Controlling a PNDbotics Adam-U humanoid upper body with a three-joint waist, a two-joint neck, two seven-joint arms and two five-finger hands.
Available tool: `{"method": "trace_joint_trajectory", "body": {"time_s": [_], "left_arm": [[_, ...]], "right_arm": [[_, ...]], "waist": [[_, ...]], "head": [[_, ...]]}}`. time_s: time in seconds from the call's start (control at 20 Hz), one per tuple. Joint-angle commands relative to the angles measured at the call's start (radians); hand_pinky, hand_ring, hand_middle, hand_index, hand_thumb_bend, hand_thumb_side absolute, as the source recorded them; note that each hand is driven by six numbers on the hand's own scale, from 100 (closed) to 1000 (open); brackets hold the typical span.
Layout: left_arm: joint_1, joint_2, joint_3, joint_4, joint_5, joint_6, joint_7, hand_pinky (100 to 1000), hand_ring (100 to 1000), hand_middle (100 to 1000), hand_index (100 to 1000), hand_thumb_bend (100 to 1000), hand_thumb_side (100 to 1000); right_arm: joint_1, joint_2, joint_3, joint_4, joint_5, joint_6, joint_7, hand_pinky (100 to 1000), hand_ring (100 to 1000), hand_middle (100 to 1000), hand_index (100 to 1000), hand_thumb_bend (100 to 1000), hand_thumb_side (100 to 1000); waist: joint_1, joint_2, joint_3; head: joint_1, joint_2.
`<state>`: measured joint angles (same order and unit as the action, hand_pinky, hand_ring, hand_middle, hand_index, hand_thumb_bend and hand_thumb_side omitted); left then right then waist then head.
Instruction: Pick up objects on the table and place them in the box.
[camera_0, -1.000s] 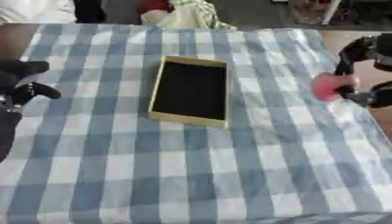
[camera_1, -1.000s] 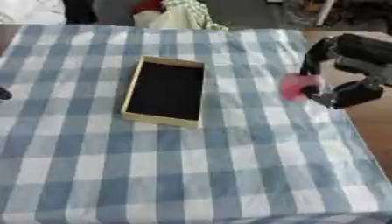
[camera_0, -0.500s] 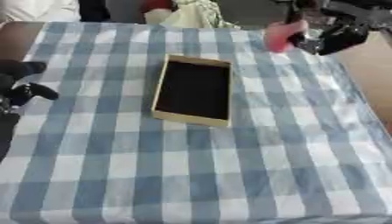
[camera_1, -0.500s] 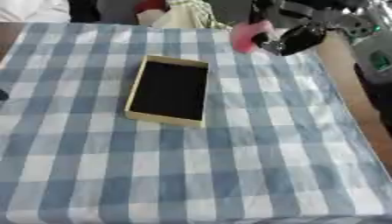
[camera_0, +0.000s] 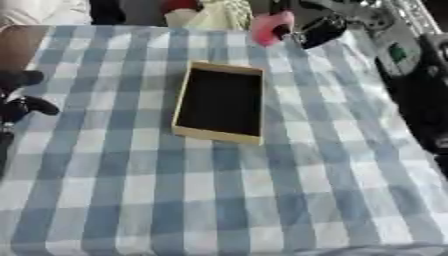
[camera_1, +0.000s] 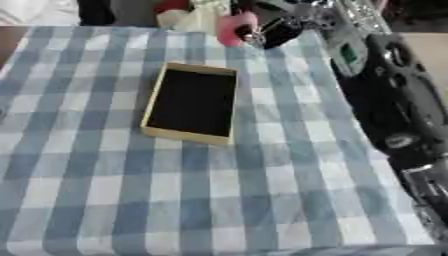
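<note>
Right hand (camera_0: 311, 31) pinches the pink object (camera_0: 271, 27), held beyond the box (camera_0: 220, 102), near the far edge

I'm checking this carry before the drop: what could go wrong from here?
The right hand holds the pink rounded object high above the far edge of the blue-checked tablecloth, beyond the shallow tan box with a dark inside. Released now, it would likely miss the box. The box's low walls might also let it bounce out. The left hand rests idle at the left edge.
</note>
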<state>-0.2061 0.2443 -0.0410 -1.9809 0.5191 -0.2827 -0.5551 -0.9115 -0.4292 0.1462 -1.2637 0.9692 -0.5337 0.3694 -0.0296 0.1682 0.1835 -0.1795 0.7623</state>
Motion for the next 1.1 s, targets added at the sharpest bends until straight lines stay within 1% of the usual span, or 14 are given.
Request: {"method": "trace_joint_trajectory", "body": {"time_s": [0.05, 0.35, 0.75, 1.0, 1.1], "left_arm": [[-0.016, 0.004, -0.001, -0.019, 0.013, 0.003, 0.001, 673, 854, 721, 732, 100, 602], [-0.021, -0.002, -0.001, -0.019, 0.018, 0.002, 0.007, 674, 852, 722, 732, 100, 603], [-0.028, -0.009, -0.004, -0.019, 0.02, 0.004, 0.002, 674, 853, 722, 731, 100, 604], [-0.028, -0.012, -0.005, -0.019, 0.019, 0.008, -0.002, 673, 854, 722, 731, 100, 605], [-0.028, -0.013, -0.006, -0.019, 0.017, 0.01, -0.003, 673, 854, 722, 731, 100, 605]], "right_arm": [[-0.031, 0.038, -0.008, 0.044, 0.051, -0.008, -0.018, 814, 507, 431, 522, 100, 100], [-0.011, 0.108, -0.018, 0.127, 0.129, -0.006, -0.04, 798, 505, 429, 518, 100, 100], [-0.009, 0.179, -0.036, 0.226, 0.228, 0.021, -0.109, 785, 498, 424, 514, 100, 100], [-0.011, 0.205, -0.038, 0.257, 0.287, 0.027, -0.133, 794, 517, 432, 519, 100, 100], [-0.008, 0.209, -0.038, 0.272, 0.306, 0.03, -0.136, 797, 540, 454, 541, 100, 100]], "waist": [[0.006, -0.011, 0.003], [0.011, -0.006, 0.013], [0.016, 0.003, 0.022], [0.015, 0.007, 0.026], [0.014, 0.008, 0.025]], "head": [[-0.008, -0.008], [-0.015, -0.013], [-0.022, -0.015], [-0.025, -0.018], [-0.024, -0.018]]}}
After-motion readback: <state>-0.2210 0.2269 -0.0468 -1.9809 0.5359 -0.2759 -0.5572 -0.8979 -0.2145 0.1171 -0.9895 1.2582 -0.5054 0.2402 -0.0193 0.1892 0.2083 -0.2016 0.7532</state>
